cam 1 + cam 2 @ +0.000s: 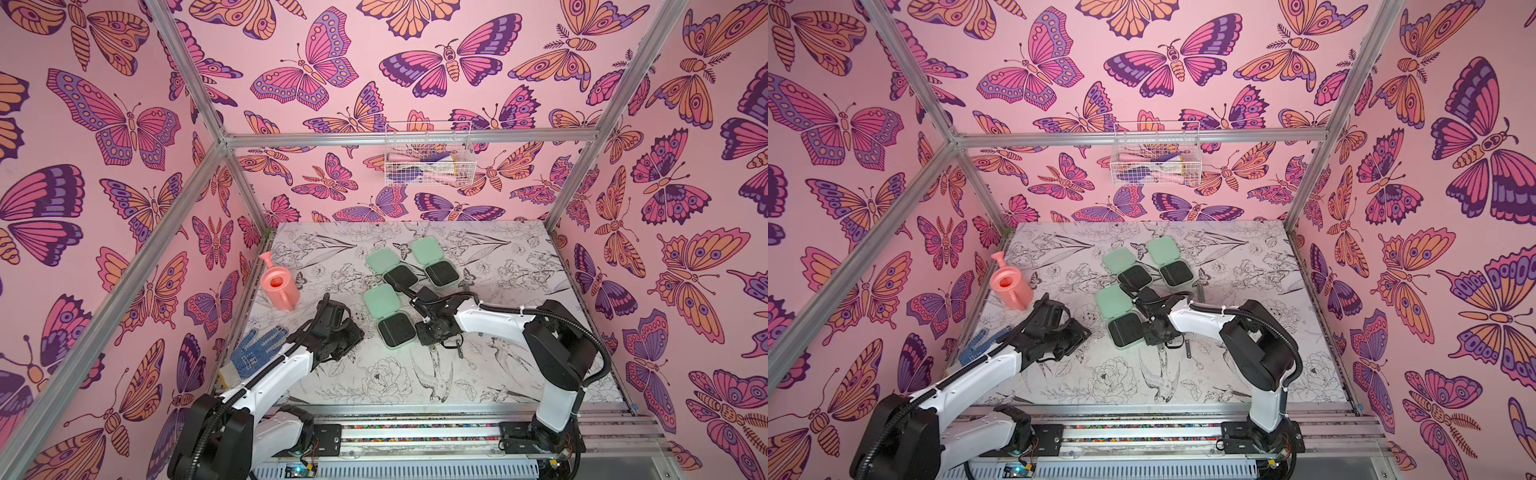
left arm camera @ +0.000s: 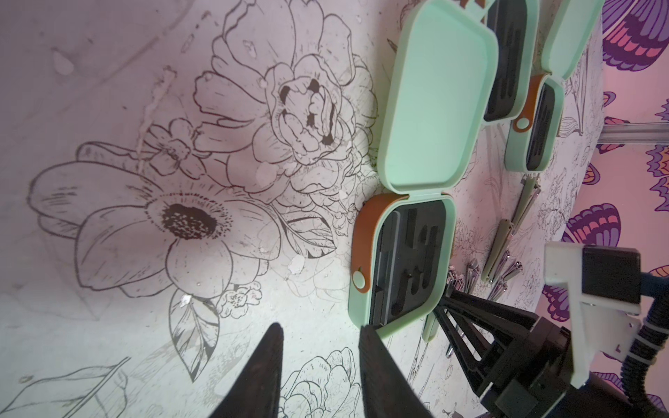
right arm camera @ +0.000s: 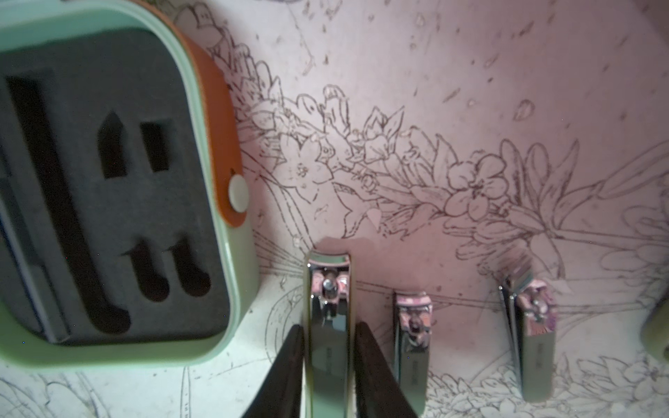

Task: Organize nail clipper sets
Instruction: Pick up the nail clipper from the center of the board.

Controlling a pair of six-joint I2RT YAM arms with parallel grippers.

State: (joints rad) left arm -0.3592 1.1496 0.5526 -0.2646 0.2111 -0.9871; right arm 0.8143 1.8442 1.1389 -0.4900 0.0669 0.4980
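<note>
Three mint-green cases lie open on the floral table; the near one (image 1: 381, 300) shows its black foam base (image 1: 395, 330), and two more (image 1: 382, 259) (image 1: 426, 251) lie behind it. In the right wrist view my right gripper (image 3: 327, 331) is part open around a shiny metal nail clipper (image 3: 329, 289), right beside the near case's rim (image 3: 242, 275), whose foam has empty slots. Two more clippers (image 3: 412, 336) (image 3: 532, 336) lie alongside on the table. My left gripper (image 2: 320, 327) stands slightly open over bare table, one finger (image 2: 376, 354) close to the near case's corner (image 2: 398, 325).
A pink watering can (image 1: 278, 286) stands at the table's left side, with a blue glove (image 1: 257, 349) nearer the front left. A white wire basket (image 1: 428, 158) hangs on the back wall. More long metal tools (image 2: 503, 246) lie to the right of the cases.
</note>
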